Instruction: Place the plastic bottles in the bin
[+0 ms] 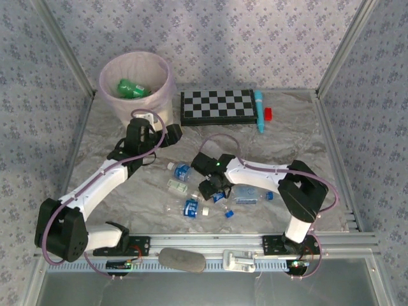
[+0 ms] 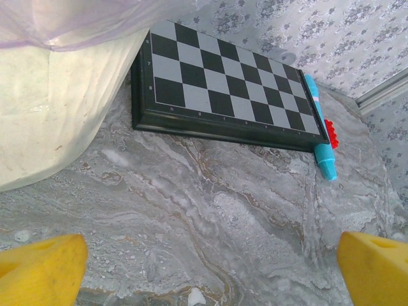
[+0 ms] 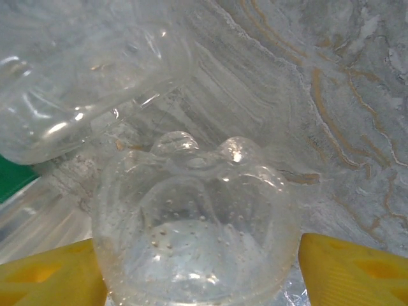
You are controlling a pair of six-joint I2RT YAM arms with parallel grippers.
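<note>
Early days on this one. The round cream-white bin with the pale pink liner (image 1: 164, 95) sits at about 11 o'clock on the grey marbled worktop (image 1: 293, 143). As far as I can see it has one green plastic bottle (image 1: 131, 88) in it. The rest is still to do: a handful of small clear plastic bottles with blue labels (image 1: 190, 207) lie scattered from the centre down towards 6 o'clock, well apart from the bin.

The left end effector (image 2: 207, 264) is released, its yellow fingers (image 2: 41, 268) spread wide with nothing but bare worktop between them. It sits just beside the bin's wall, at the bin's 5 o'clock. The right end effector (image 3: 197, 274) is low in the bottle pile with the knobbly base of one clear bottle (image 3: 191, 236) between its fingers. They're right up against it on both sides, but whether it's actually squeezing I honestly can't tell.

Hard bits: the bin's depth hides whatever is under the green one, so there could be more in there. The right arm covers part of the pile from above, so no proper count from me. The black-and-white chessboard (image 1: 218, 107), teal marker pen (image 1: 259, 109) and small red block (image 1: 268, 114) at 12 o'clock aren't bottles, so I'd leave them.
</note>
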